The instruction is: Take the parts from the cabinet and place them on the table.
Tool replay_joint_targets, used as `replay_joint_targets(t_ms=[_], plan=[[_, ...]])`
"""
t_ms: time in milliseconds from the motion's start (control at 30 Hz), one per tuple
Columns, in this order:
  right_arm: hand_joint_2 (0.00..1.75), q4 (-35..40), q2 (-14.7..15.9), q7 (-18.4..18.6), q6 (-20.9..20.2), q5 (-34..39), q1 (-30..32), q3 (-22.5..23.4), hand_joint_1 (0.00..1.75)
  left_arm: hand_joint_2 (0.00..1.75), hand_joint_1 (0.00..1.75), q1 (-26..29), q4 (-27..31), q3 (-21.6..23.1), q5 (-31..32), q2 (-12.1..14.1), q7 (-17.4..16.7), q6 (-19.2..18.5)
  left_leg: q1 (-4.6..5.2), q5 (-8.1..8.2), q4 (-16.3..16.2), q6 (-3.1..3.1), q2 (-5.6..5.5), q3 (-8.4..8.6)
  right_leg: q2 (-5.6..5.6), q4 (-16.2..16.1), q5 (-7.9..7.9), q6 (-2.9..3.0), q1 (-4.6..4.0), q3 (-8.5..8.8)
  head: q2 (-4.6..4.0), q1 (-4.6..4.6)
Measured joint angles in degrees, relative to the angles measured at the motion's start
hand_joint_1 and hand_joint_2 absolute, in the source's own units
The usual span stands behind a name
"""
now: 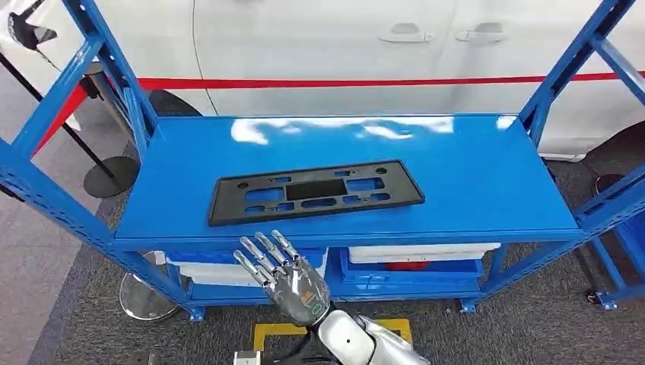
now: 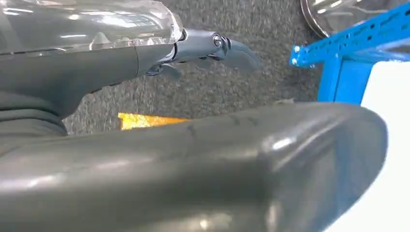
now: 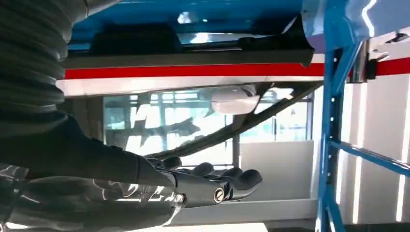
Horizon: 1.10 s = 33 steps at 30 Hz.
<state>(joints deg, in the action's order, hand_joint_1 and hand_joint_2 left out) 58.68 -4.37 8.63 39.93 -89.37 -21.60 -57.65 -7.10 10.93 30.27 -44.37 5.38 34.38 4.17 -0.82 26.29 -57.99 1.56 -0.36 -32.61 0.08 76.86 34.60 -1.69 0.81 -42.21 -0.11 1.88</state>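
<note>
Blue rack [image 1: 487, 163] is faced; black plastic part [image 1: 316, 191] lies flat on its top shelf, toward the front edge. Right hand [image 1: 285, 274] is raised just short of that edge, fingers spread, nothing held. Left hand [image 2: 212, 48] is empty, fingers loosely extended. Reach step is judged in hand; next, the part's near edge must be gripped.

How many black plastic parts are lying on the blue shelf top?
1: the black part lies flat on the shelf top, left of centre toward the front edge. Bins below may hide others.
</note>
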Motion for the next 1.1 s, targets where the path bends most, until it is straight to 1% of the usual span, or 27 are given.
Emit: replay_joint_targets(t_ms=[33,67,133,167,200,267,300,333,367,400,467,500,533,567,633,667,700,733,800,833,867,900,967,1000,1033,1067,1100], plan=[[1.75,-0.7,-0.8,-1.8,0.0,0.0,0.0,1.7,0.00,0.00,0.00,0.0,0.0,0.0,0.2,0.0,-0.1,0.0,0.07,0.36,0.0,-0.06,-0.09,0.51,-0.01,-0.9,-2.03,0.15,-0.01,-0.39,0.00,-0.02],[1.75,-1.2,-1.5,-3.3,0.0,0.0,0.0,3.5,0.00,0.00,0.00,0.0,0.0,0.0,0.3,0.0,-0.2,0.0,0.12,0.73,0.0,-0.15,-0.18,1.06,0.00,-4.1,-4.91,0.41,-0.07,0.53,0.00,-0.02],[1.75,-1.6,-3.0,-5.6,0.0,0.0,-0.1,6.9,0.00,0.00,0.00,-0.1,0.0,0.0,0.5,-0.1,-0.3,0.0,0.22,1.70,0.0,-0.44,-0.31,2.42,0.00,-14.3,-11.40,1.31,-0.30,4.60,0.00,-0.02],[1.75,-1.8,-3.5,-6.5,0.0,0.0,-0.1,8.4,0.00,0.00,0.00,-0.1,0.0,0.0,0.5,-0.3,-0.3,0.0,0.22,2.11,0.0,-0.72,-0.30,2.31,0.03,-16.3,-11.15,1.84,-0.67,5.64,0.00,0.08],[1.75,-1.8,-4.2,-7.2,0.0,0.0,-0.1,9.7,0.00,0.00,0.00,-0.3,0.0,0.0,0.5,-0.3,-0.4,0.0,0.63,2.46,-0.2,-1.27,-0.42,2.44,-0.01,-17.9,-10.48,1.86,-0.77,5.88,0.00,0.17],[1.75,-2.0,-4.9,-7.6,0.0,0.1,0.1,11.9,0.00,0.00,0.00,-0.2,0.0,0.0,0.4,-0.4,-0.5,0.0,0.19,2.73,0.4,-1.88,-0.24,2.57,0.15,-17.6,-10.05,2.35,-1.16,5.94,0.00,0.22],[1.75,-2.1,-5.2,-7.4,0.0,0.5,0.0,12.7,0.00,0.00,0.00,-0.2,0.0,0.0,0.3,-0.4,-0.6,-0.2,0.31,2.93,0.6,-2.19,-0.16,3.07,0.20,-18.1,-9.95,2.59,-0.98,6.21,0.00,0.20],[1.75,-2.2,-5.6,-7.4,0.1,0.8,0.0,13.0,0.00,0.00,0.00,-0.2,0.0,0.0,0.3,-0.4,-0.6,-0.3,0.11,3.34,0.5,-2.44,-0.13,3.34,0.22,-18.8,-9.95,2.76,-0.31,7.16,0.02,0.22],[1.75,-2.3,-5.7,-7.5,0.1,1.1,0.0,13.4,0.00,0.00,0.00,-0.2,0.0,0.0,0.3,-0.5,-0.5,-0.4,0.10,3.91,-1.4,-2.69,0.03,2.97,0.18,-19.2,-9.61,3.19,-0.37,7.97,0.00,0.35],[1.75,-2.4,-6.0,-7.7,0.1,1.1,-0.1,13.9,0.00,0.00,0.00,-0.2,0.0,0.0,0.4,-0.5,-0.6,-0.5,0.05,5.43,-5.0,-2.97,0.02,1.07,0.04,-19.2,-9.29,3.49,-0.37,8.41,0.00,0.55],[1.75,-2.8,-6.4,-8.3,0.1,1.1,0.2,14.6,0.00,0.00,0.00,-0.2,0.0,0.0,0.5,-0.5,-0.6,-0.5,-0.07,8.76,-14.9,-3.52,0.03,-4.97,0.01,-19.2,-8.32,3.51,-0.40,9.41,0.00,0.48],[1.75,-3.0,-6.5,-8.5,0.1,1.1,0.4,15.1,0.00,0.00,0.00,-0.1,0.0,0.1,0.5,-0.6,-0.7,-0.6,-0.11,8.75,-17.7,-3.61,0.04,-7.17,0.06,-19.2,-7.84,3.49,-0.40,9.97,0.00,0.52],[1.75,-3.2,-6.8,-8.8,0.1,1.0,0.5,15.6,0.00,0.00,0.00,0.1,0.0,0.1,0.6,-0.6,-0.8,-0.6,-0.14,7.27,-17.7,-3.66,0.04,-8.15,0.17,-19.2,-7.35,3.46,-0.39,10.63,0.00,0.48],[1.75,-3.4,-6.9,-8.9,0.1,0.9,0.5,16.0,0.00,0.00,0.00,0.2,0.0,0.1,0.7,-0.6,-0.9,-0.6,-0.19,4.02,-14.7,-3.63,0.04,-7.78,0.31,-19.2,-6.70,3.34,-0.38,11.53,0.00,0.52],[1.75,-3.7,-7.4,-9.0,0.1,0.8,0.5,17.0,0.00,0.00,0.00,0.1,0.0,0.1,0.9,-0.5,-0.9,-0.6,-0.20,-3.44,-4.6,-3.28,0.08,-4.60,0.31,-19.2,-5.46,2.98,-0.37,13.47,0.00,0.50],[1.75,-3.9,-7.5,-9.0,0.1,0.9,0.4,17.3,0.00,0.00,0.00,0.2,0.0,0.1,1.1,-0.5,-1.0,-0.6,-0.12,-4.27,-2.3,-2.92,0.04,-3.65,0.28,-19.2,-4.86,2.66,-0.37,13.84,0.00,0.41],[1.75,-4.2,-7.6,-9.2,0.1,0.9,0.0,17.7,0.00,0.00,0.00,0.2,-0.1,0.1,1.3,-0.5,-1.0,-0.6,0.32,-3.94,-1.6,-2.64,0.00,-3.17,0.43,-18.9,-4.65,2.27,-0.72,13.93,0.00,0.50],[1.75,-4.4,-7.7,-9.3,0.2,0.9,-0.2,18.0,0.00,0.00,0.00,-0.1,-0.1,0.1,1.9,-0.6,-1.1,-0.6,0.33,-2.92,-0.8,-2.08,0.02,-2.88,0.39,-19.0,-4.59,2.12,-0.70,13.67,0.00,0.50],[1.75,-5.0,-7.8,-9.3,0.2,0.7,-0.6,18.3,0.00,0.00,0.00,-0.2,-0.1,0.4,2.6,-0.6,-1.4,-0.3,0.50,-2.55,-0.9,-1.47,-0.06,-3.04,0.33,-19.6,-4.42,1.61,-0.58,13.86,0.00,0.44],[1.75,-5.4,-7.8,-9.2,0.2,0.4,-0.7,18.3,0.00,0.00,0.00,-0.2,-0.1,0.5,2.9,-0.6,-1.4,-0.3,-0.01,-2.52,-0.2,-1.05,0.00,-2.57,0.32,-19.5,-3.86,1.04,-0.74,14.00,0.00,0.48],[1.75,-6.0,-7.8,-9.1,0.2,0.3,-0.8,18.4,0.00,0.00,0.00,-0.2,-0.1,0.5,2.9,-0.7,-1.4,-0.2,-0.03,-2.49,0.1,-0.79,-0.03,-2.14,0.25,-18.1,-3.18,0.79,-0.55,13.72,0.00,0.37],[1.75,-6.4,-7.7,-9.1,0.2,0.1,-0.9,18.5,0.00,0.00,0.00,-0.3,-0.1,0.5,3.0,-0.8,-1.4,-0.1,-0.03,-2.31,0.2,-0.40,0.02,-1.98,0.21,-14.8,-1.62,0.73,-0.54,11.92,0.00,0.31],[1.75,-7.3,-7.6,-8.8,0.2,-0.2,-0.9,18.6,0.00,0.00,0.00,-0.4,-0.1,0.5,3.0,-0.8,-1.3,-0.2,0.07,-2.15,0.1,-0.06,0.08,-1.86,0.21,-5.2,1.92,0.58,-0.42,6.15,0.00,0.31],[1.75,-7.8,-7.5,-8.7,0.2,-0.3,-0.7,18.6,0.00,0.00,0.00,-0.3,-0.1,0.5,3.2,-0.8,-1.2,-0.3,0.09,-2.12,0.0,-0.04,0.14,-1.81,0.21,-1.7,2.71,0.54,-0.42,3.76,0.00,0.31],[1.75,-8.2,-7.3,-8.6,0.2,-0.4,-0.6,18.6,0.00,0.00,0.00,-0.2,-0.1,0.5,3.6,-0.8,-1.0,-0.5,0.09,-2.03,-0.1,-0.05,0.10,-1.73,0.21,-0.8,1.81,0.52,-0.42,2.37,0.00,0.31],[1.75,-8.5,-7.1,-8.3,0.2,-0.4,-0.6,18.6,0.00,0.00,0.00,-0.2,-0.1,0.6,3.8,-0.8,-0.7,-0.6,0.09,-1.90,-0.1,-0.06,0.01,-1.61,0.20,-2.8,-0.55,0.61,-0.41,2.56,0.00,0.31],[1.75,-8.8,-7.0,-8.1,0.3,-0.4,-0.6,18.6,0.00,0.00,0.00,-0.2,-0.1,0.8,4.0,-0.9,-0.5,-0.7,0.09,-1.76,-0.2,-0.17,-0.08,-1.45,0.20,-7.1,-3.80,0.82,-0.42,4.04,0.00,0.31]])
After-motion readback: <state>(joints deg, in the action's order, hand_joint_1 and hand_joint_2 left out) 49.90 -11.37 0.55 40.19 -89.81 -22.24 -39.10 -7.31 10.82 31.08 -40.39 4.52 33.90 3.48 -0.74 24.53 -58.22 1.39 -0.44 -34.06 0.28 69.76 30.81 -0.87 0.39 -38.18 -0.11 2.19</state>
